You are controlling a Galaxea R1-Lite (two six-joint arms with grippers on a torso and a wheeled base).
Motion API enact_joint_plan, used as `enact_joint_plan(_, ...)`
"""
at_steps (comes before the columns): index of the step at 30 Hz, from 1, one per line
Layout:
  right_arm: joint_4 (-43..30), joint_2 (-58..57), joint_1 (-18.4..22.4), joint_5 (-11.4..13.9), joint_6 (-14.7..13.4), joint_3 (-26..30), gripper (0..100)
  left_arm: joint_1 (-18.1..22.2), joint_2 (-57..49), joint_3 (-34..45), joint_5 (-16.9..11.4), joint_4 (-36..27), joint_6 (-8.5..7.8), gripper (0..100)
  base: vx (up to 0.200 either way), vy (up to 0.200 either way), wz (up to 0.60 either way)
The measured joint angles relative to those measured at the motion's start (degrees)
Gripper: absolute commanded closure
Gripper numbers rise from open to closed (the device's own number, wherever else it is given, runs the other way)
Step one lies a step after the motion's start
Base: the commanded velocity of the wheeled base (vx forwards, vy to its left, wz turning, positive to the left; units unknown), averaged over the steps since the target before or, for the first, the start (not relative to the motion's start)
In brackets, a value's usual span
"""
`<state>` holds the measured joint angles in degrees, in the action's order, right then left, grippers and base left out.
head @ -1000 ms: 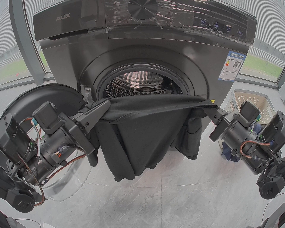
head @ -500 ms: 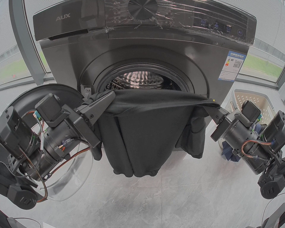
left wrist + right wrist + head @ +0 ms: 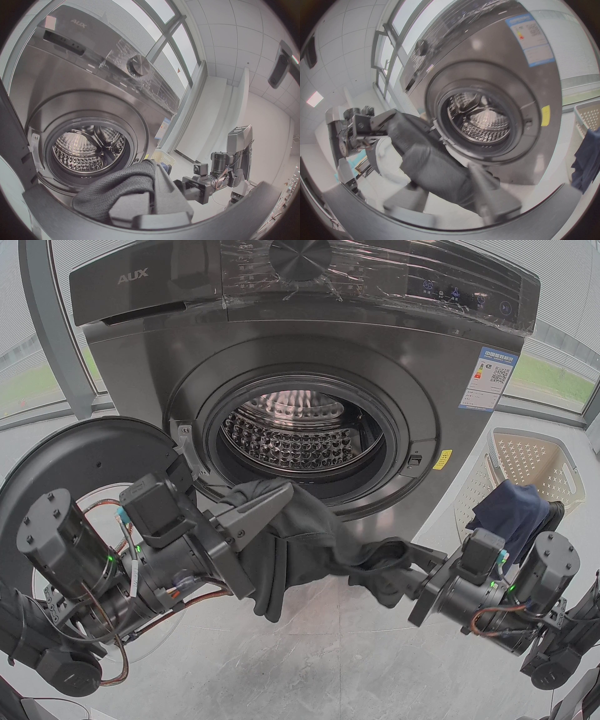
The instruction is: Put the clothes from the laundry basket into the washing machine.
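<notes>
A dark grey garment (image 3: 306, 540) hangs bunched between my two grippers, in front of the washing machine and just below its open drum (image 3: 300, 427). My left gripper (image 3: 278, 499) is shut on the garment's left end, close to the lower rim of the opening. Lower and further out, my right gripper (image 3: 415, 565) is opening at the other end. In the left wrist view the cloth (image 3: 118, 187) lies over the fingers (image 3: 168, 193). The right wrist view shows the garment (image 3: 434, 168) sagging between both grippers. The drum looks bare inside.
The round door (image 3: 81, 452) stands swung open at the left, behind my left arm. A beige laundry basket (image 3: 537, 459) sits at the right beside the machine, with a dark blue garment (image 3: 509, 515) draped over its near rim. Grey tiled floor (image 3: 325, 652) lies below.
Both grippers dropped and drew closer together. The garment, stretched across the drum opening before, now sags bunched below it, so the drum is uncovered.
</notes>
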<state>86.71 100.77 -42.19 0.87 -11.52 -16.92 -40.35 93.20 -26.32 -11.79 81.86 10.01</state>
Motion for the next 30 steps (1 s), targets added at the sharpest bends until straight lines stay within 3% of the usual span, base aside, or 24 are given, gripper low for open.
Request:
enact_joint_plan(13,0.1,9.9,-7.9,0.3,-0.2,0.8,0,0.2,2.3,-5.4,2.0,0.3,-0.35,100,0.0,0.0,0.0)
enact_joint_plan(21,0.2,12.6,-6.5,0.3,-0.1,0.0,0,-0.2,0.5,-6.9,1.9,0.3,-0.3,100,0.0,0.0,0.0)
enact_joint_plan(30,0.7,16.3,-2.1,0.3,0.1,-8.3,0,-0.4,-0.8,-6.9,1.8,0.3,-0.3,100,0.0,0.0,0.0)
